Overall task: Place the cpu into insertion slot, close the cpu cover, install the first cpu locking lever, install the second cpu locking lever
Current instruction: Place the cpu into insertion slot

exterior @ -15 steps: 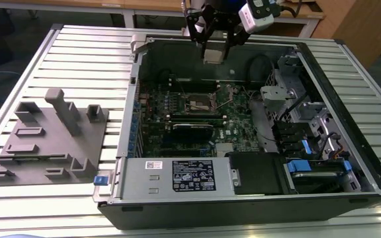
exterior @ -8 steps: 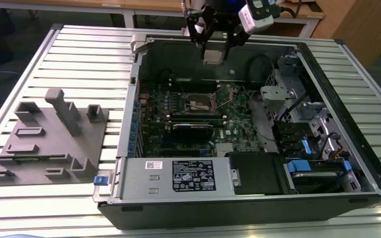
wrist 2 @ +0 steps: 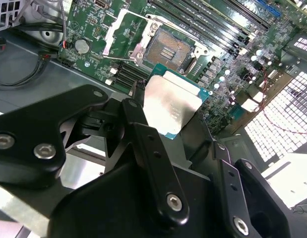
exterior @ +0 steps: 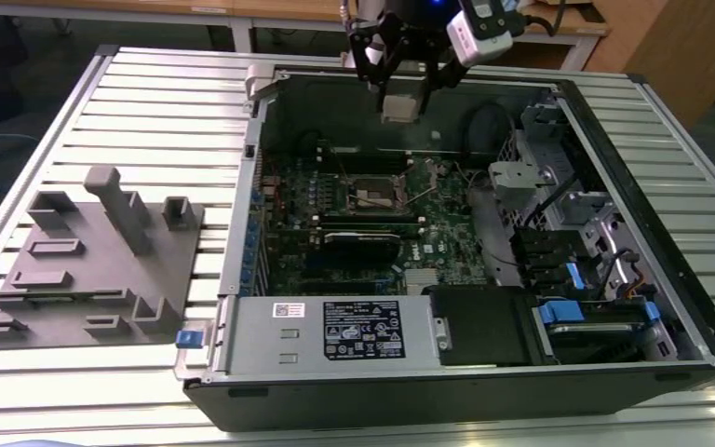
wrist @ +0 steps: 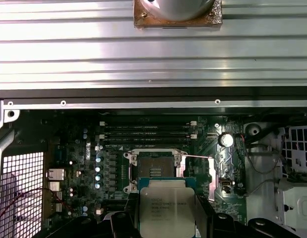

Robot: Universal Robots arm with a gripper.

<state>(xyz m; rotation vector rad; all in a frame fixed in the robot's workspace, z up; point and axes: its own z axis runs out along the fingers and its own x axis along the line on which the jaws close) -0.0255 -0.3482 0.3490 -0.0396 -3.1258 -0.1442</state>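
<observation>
We see one black end effector (exterior: 401, 98) clamping one print-topped silvery square cpu (wrist: 167, 210), clear of one black-rimmed insertion slot (wrist: 155, 171).

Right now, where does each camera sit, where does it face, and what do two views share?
Exterior view: off the arm, looking down into the open black computer case; gripper above it.
Second wrist view: on the wrist, looking past black fingers at the green motherboard.
First wrist view: on the wrist, facing the square black-rimmed insertion slot.
Both wrist views show the gripped silvery square cpu.
</observation>
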